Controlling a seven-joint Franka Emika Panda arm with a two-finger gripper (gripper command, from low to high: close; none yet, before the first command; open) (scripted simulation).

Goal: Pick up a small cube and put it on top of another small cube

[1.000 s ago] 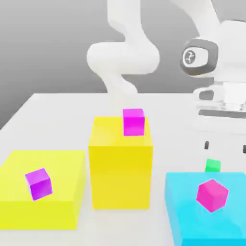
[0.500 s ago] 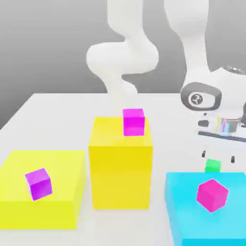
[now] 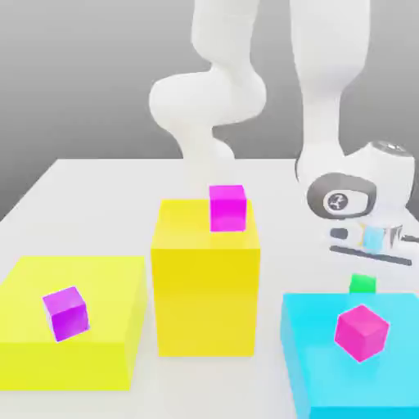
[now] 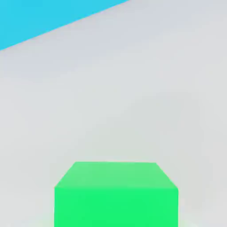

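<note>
Your small green cube (image 4: 116, 206) sat on the desk (image 3: 106, 204), just beyond the far edge of the cyan block (image 3: 344, 385), and your gripper (image 3: 363, 281) was closed on it. You seemed to have the grasp made, but the lift and the stacking were still to be done. The pink cube (image 3: 361, 333) rested on top of the cyan block, a likely target. To the exterior view's left of that block, the magenta cube (image 3: 227, 209) stood on the tall yellow block (image 3: 204, 303); farther from it that way, the purple cube (image 3: 66, 314) lay on the low yellow block (image 3: 61, 364).
</note>
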